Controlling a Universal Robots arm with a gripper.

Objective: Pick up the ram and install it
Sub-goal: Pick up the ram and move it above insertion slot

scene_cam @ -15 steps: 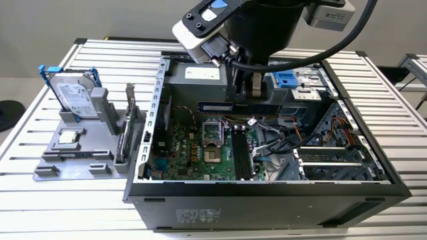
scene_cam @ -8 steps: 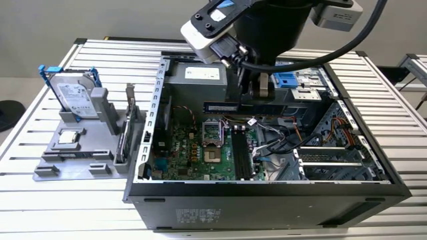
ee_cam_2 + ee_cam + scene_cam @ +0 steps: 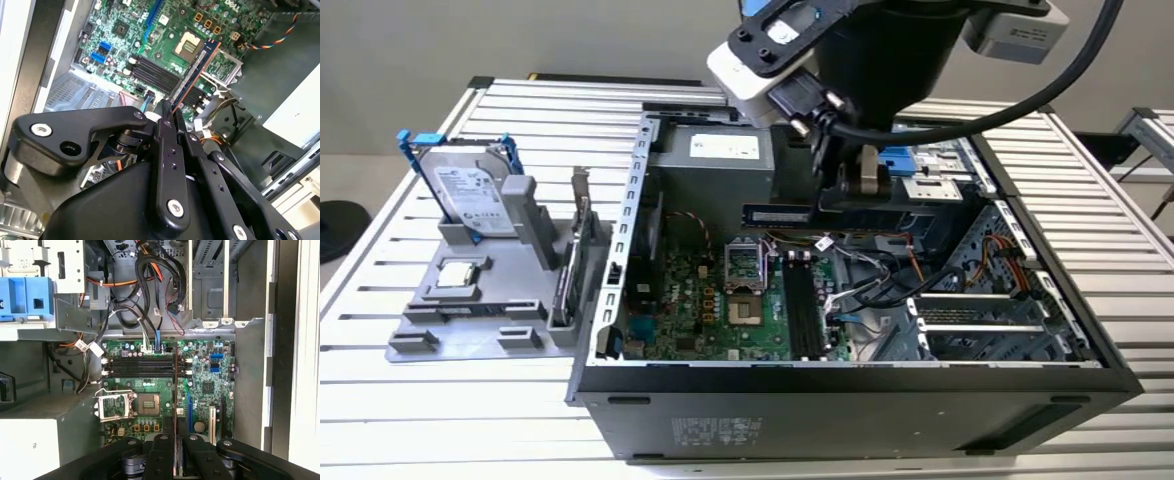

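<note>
Where the arm hangs over the open computer case [image 3: 881,415], the gripper [image 3: 170,111] sits above the motherboard [image 3: 205,385] with its fingers [image 3: 166,142] closed on the ram [image 3: 196,67]. The ram projects from between the fingertips as a narrow dark-blue stick with a copper edge. In the exterior view it lies level and points toward the exterior view's left. It is held above the board and is not seated. In both wrist views it runs crosswise to the black memory slots [image 3: 140,366], near the processor socket [image 3: 117,405]. A white label [image 3: 724,147] is fixed to the power supply [image 3: 707,170] at the far end of the case, and a second label [image 3: 716,430] is on the near panel; their print cannot be read. On the slatted surface [image 3: 400,410], at the exterior view's left, a grey holder [image 3: 480,300] carries a labelled hard drive [image 3: 467,190] in a blue frame.
</note>
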